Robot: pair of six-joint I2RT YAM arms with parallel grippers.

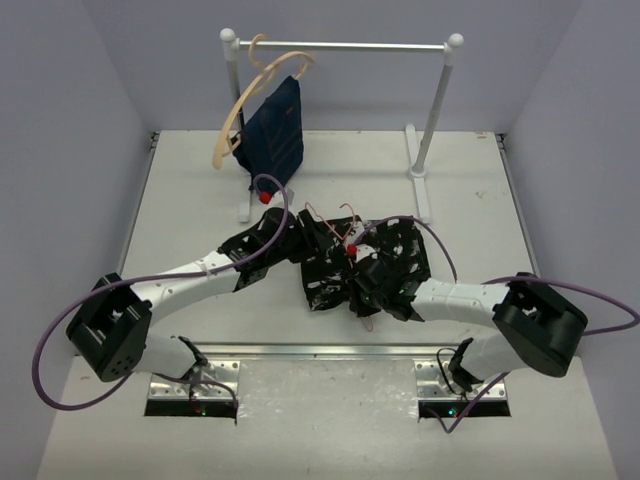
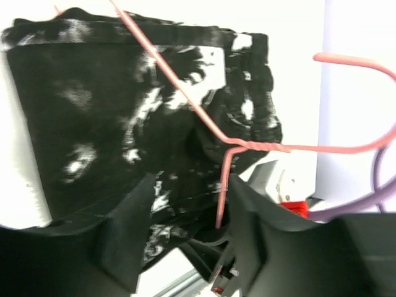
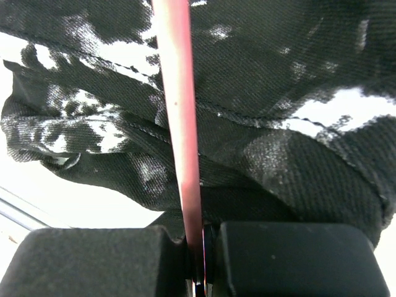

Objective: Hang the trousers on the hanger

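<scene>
Top view: the trousers (image 1: pixel 385 255) lie crumpled at the middle of the table (image 1: pixel 200 200), with the hanger (image 1: pixel 325 222) on and partly under them. The left gripper (image 1: pixel 290 238) is at their left edge and the right gripper (image 1: pixel 362 285) at their near side. At the back, a rack (image 1: pixel 350 46) carries a wooden hanger (image 1: pixel 235 115) and a navy garment (image 1: pixel 275 130).

Left wrist: the 2 fingers (image 2: pixel 133 235) stand apart, gripping nothing. The hanger's wire (image 2: pixel 185 94) crosses the trousers (image 2: pixel 111 111) and drops between the fingers.

Right wrist: the jaws are pinched onto the hanger (image 3: pixel 179 93), its wire running up over the trousers (image 3: pixel 278 62).
</scene>
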